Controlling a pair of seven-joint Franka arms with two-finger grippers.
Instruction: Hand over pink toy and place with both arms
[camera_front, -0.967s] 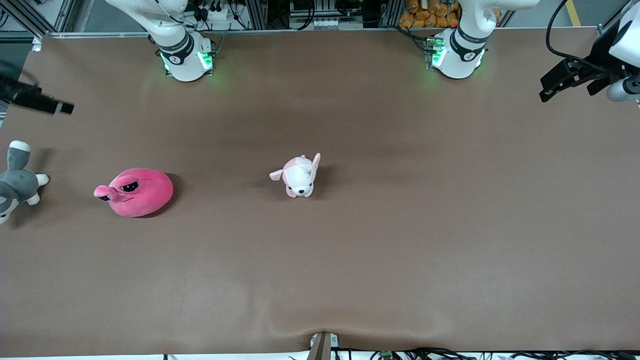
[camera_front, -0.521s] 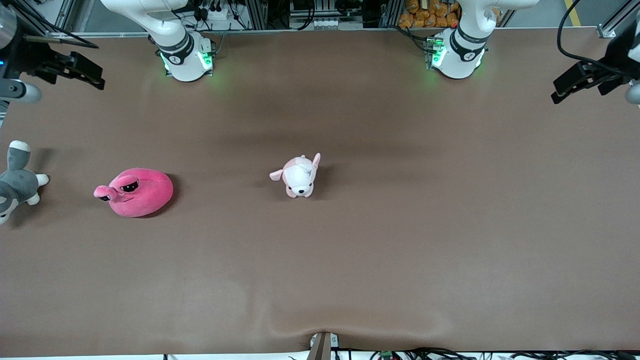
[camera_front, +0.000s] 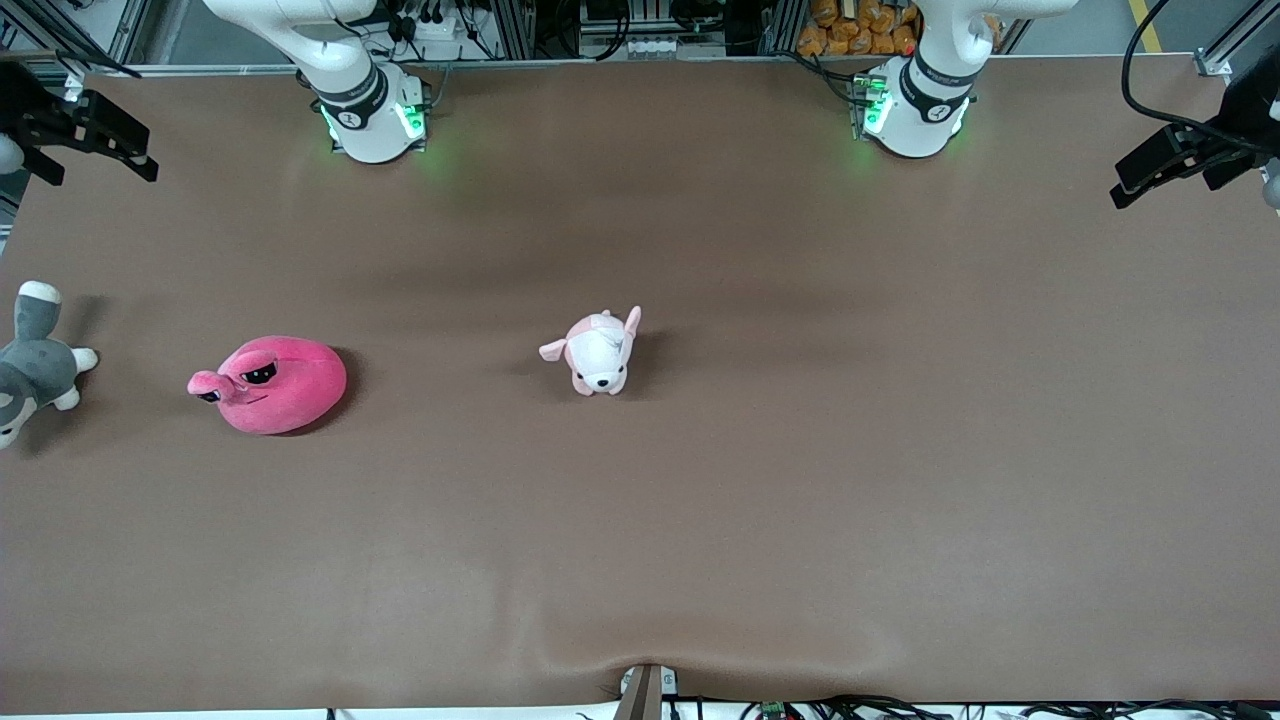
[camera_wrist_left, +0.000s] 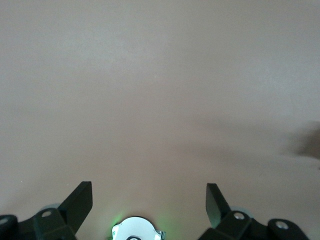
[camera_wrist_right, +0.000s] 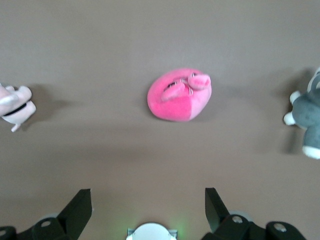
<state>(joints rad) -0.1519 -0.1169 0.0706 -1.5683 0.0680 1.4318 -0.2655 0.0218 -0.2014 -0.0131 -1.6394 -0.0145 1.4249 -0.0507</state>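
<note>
The pink toy is a round hot-pink plush with dark sleepy eyes, lying on the brown table toward the right arm's end. It also shows in the right wrist view. My right gripper is open and empty, high over the table's corner at the right arm's end, well apart from the toy; its own view shows its jaws spread wide. My left gripper is open and empty over the table's edge at the left arm's end, and its own view shows only bare table.
A small pale pink-and-white puppy plush sits mid-table and shows in the right wrist view. A grey-and-white plush lies at the right arm's end, also in the right wrist view. The brown table cover wrinkles at the near edge.
My right gripper has swung away from the grey plush toward the table's corner by the bases. My left gripper has drifted slightly outward. The toys have not moved.
</note>
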